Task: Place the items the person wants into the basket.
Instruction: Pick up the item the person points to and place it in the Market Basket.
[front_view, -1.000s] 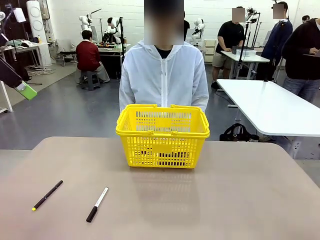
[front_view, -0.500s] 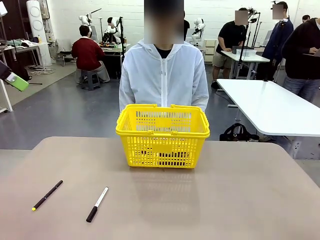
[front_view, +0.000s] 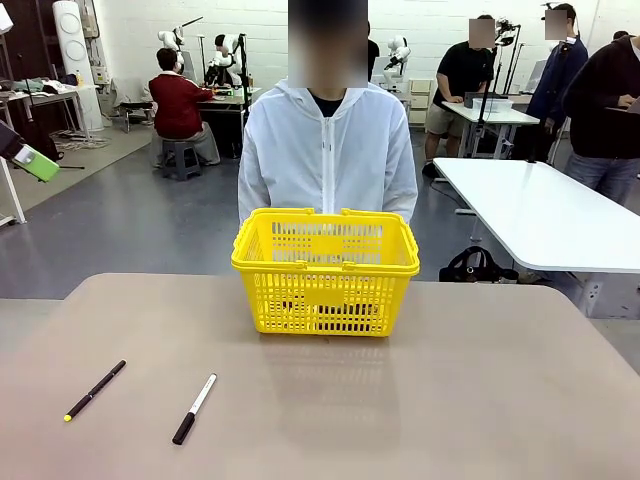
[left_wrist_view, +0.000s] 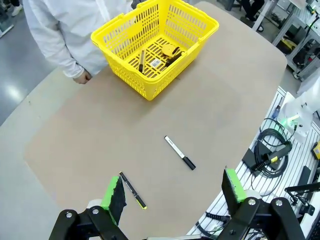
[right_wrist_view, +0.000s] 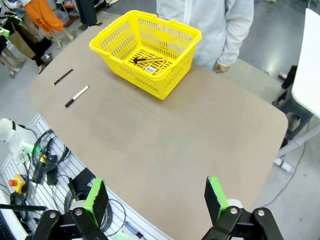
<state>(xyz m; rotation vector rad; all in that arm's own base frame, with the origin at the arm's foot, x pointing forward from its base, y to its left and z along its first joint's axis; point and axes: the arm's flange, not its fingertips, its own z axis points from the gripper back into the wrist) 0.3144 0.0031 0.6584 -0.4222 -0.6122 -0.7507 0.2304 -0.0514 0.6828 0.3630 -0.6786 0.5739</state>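
Left end effector (front_view: 30, 160) slightly shifted, beige table (front_view: 450, 400), workshop

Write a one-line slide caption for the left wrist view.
Open left gripper high above table; tape measure and utility knife in yellow basket.

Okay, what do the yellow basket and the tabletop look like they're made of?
The basket looks like moulded plastic: one bright uniform yellow, slightly glossy, with thin lattice walls and a thicker rim. The table has a smooth matte beige-brown top with a faint reflection of the basket, probably laminate or a coated board, though the surface alone leaves that open.
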